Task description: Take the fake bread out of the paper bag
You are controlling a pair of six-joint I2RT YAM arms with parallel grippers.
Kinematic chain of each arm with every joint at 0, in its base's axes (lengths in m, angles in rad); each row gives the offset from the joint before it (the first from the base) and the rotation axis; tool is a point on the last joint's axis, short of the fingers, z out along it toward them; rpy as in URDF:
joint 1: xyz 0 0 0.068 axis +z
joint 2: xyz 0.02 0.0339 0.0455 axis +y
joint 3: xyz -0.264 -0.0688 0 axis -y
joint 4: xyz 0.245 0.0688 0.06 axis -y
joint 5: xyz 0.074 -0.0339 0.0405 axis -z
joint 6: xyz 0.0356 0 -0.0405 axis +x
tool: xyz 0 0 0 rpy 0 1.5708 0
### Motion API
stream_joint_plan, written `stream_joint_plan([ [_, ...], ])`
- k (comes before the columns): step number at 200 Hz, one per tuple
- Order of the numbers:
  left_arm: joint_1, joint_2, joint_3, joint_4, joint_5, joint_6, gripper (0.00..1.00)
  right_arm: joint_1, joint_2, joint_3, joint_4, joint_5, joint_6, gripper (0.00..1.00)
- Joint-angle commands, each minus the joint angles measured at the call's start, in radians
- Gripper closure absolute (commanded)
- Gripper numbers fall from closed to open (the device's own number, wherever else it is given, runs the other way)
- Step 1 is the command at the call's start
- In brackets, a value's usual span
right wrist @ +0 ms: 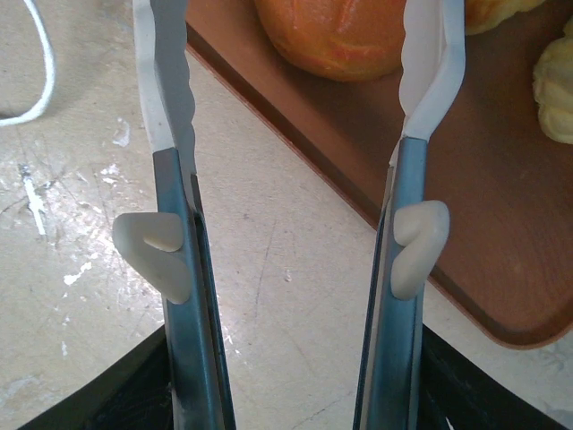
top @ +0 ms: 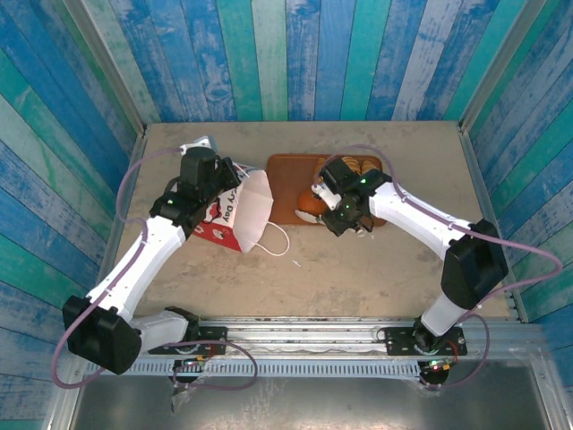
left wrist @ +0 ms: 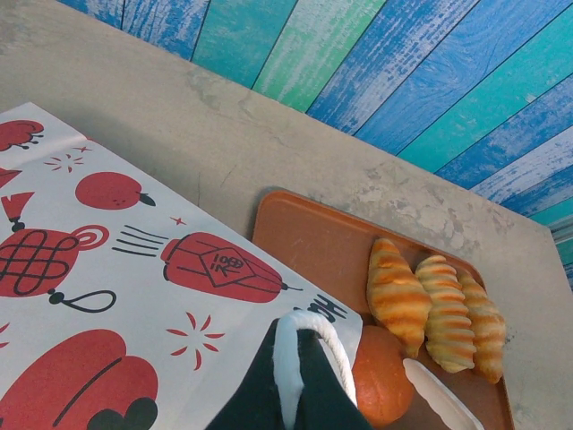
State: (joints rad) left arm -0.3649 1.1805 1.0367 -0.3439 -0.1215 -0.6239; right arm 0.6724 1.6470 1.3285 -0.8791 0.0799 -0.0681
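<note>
The paper bag [top: 240, 215], white with red prints [left wrist: 134, 296], lies on its side left of the brown tray [top: 286, 175], mouth toward the tray. My left gripper [left wrist: 300, 336] is shut on the bag's white loop handle [left wrist: 313, 327] at the mouth [top: 228, 184]. Fake bread lies on the tray [left wrist: 313, 242]: three golden croissants [left wrist: 448, 309] side by side and an orange roll [left wrist: 380, 376] at the near edge. My right gripper [right wrist: 300, 27], with long blue fingers and white tips, hovers open above the table, just short of the orange roll [right wrist: 340, 36]. The inside of the bag is hidden.
The bag's second loop handle [top: 273, 237] trails on the table toward the front [right wrist: 40, 72]. The tray's near edge [right wrist: 501, 224] runs under my right fingers. Blue plank walls close the table at the back and sides.
</note>
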Motion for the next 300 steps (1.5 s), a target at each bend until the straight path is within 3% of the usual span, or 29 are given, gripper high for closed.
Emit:
stream_joint_plan([
  [1,-0.003,-0.041,-0.003,0.017,-0.011,0.016,1.00,0.013,-0.004,0.033,-0.014,0.062,0.006,0.41],
  [65,-0.003,-0.032,-0.002,0.022,0.000,0.014,1.00,0.008,0.009,0.012,0.029,0.090,0.038,0.39],
  [126,-0.002,-0.036,-0.006,0.022,-0.001,0.013,1.00,-0.005,0.085,0.038,0.020,0.003,0.040,0.39],
  [175,-0.003,-0.037,-0.010,0.025,-0.004,0.011,1.00,-0.005,0.016,0.011,0.012,0.011,0.044,0.50],
  [203,-0.003,-0.032,-0.011,0.030,0.007,0.008,1.00,-0.006,-0.022,-0.015,0.005,0.015,0.036,0.50],
  [300,-0.003,-0.045,-0.016,0.026,0.002,0.009,1.00,-0.013,0.016,0.001,0.012,0.023,0.022,0.39],
])
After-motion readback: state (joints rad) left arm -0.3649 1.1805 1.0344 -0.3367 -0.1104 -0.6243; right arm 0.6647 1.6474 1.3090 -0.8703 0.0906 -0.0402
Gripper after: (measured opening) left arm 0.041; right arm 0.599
